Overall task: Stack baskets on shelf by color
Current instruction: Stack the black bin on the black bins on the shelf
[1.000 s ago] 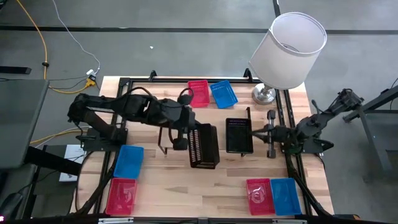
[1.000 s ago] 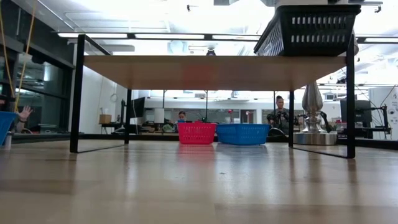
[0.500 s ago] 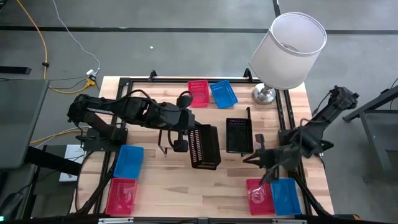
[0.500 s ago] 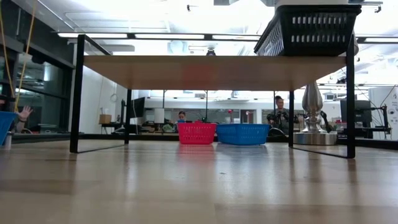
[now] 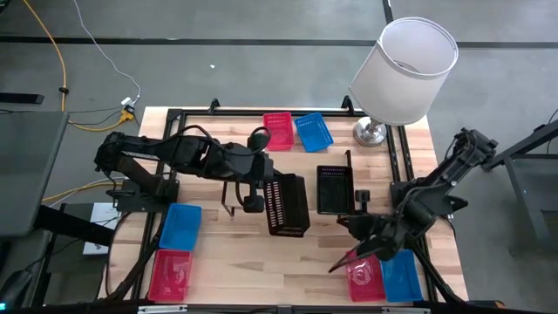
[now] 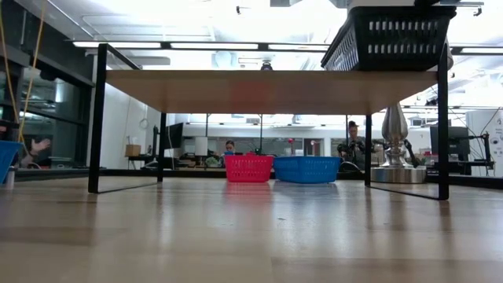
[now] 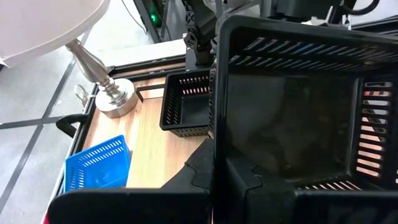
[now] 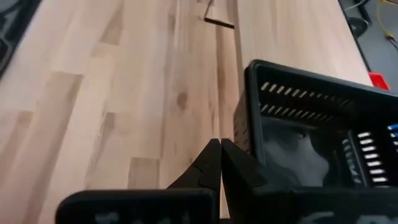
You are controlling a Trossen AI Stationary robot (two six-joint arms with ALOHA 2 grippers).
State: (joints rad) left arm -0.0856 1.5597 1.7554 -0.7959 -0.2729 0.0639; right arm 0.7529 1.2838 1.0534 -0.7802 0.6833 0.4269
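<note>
My left gripper (image 5: 255,202) is shut on a black basket (image 5: 286,207) tipped on its side. A second black basket (image 5: 335,190) rests by its bottom on the right end of the shelf (image 6: 267,90). My right gripper (image 5: 338,264) is shut and holds nothing. It slants down by the near end of the black basket on the shelf. The near-right red basket (image 5: 364,275) lies beside a blue basket (image 5: 401,275). A red basket (image 5: 279,131) and a blue one (image 5: 312,131) lie at the far edge. Another blue basket (image 5: 180,225) and a red one (image 5: 170,275) lie at the near left. My left gripper pinches one wall of the black basket at its rim (image 7: 215,143), one finger inside the basket and one outside. The fingers come slanting down from the table's left. The basket is tipped on its side with its hollow facing the gripper and a slotted wall (image 5: 277,205) turned up.
A lamp with a white shade (image 5: 405,70) and a metal foot (image 5: 370,131) stands at the far right. Black frame bars (image 5: 403,166) run along the table's sides. People show in the room beyond the table (image 6: 351,141).
My right gripper has swung toward the table's near edge, tipping from level to slanting down, and now stands by the near end of the black basket on the shelf. The baskets have stayed where they were.
</note>
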